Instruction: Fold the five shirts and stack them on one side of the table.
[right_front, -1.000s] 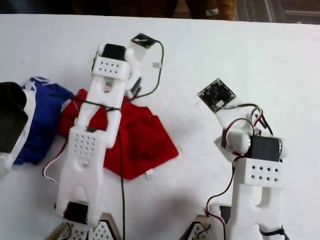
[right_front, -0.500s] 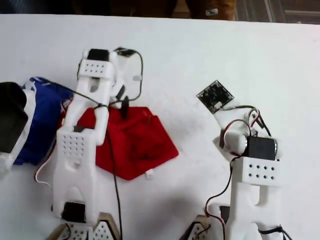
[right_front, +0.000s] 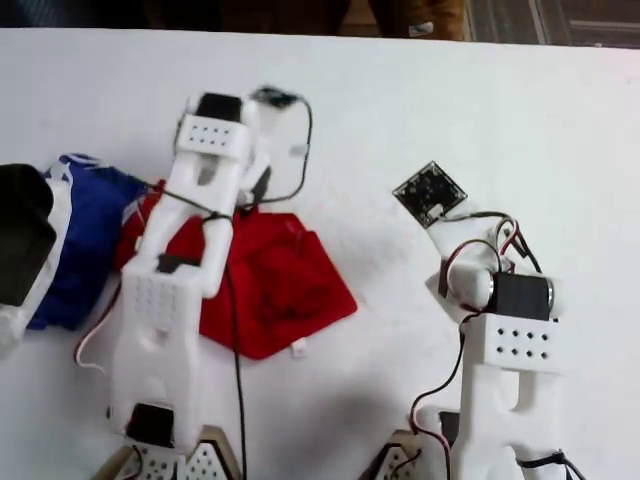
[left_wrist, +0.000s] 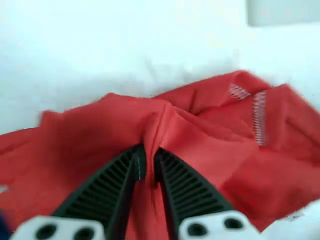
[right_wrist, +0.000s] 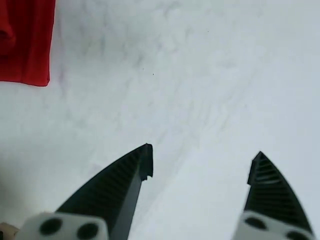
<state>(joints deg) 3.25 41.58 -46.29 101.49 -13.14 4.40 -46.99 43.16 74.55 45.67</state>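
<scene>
Red shirt (right_front: 270, 285) lies crumpled on the bench (right_front: 520, 110) toward 9 o'clock, touching a blue shirt (right_front: 85, 230). Your left jaws pinch 1 raised fold of it; your right jaws gape wide, holding nothing. It looks soft and limp, so take hems or corners.

red shirt (right_front: 285, 290): plain red, white seam stitching
blue shirt (right_front: 85, 235): deep blue
worktop (right_front: 450, 90): white
left hand (left_wrist: 149, 152): black ribbed fingers
right hand (right_wrist: 200, 160): black ribbed fingers
left arm (right_front: 165, 310): white shell
</scene>
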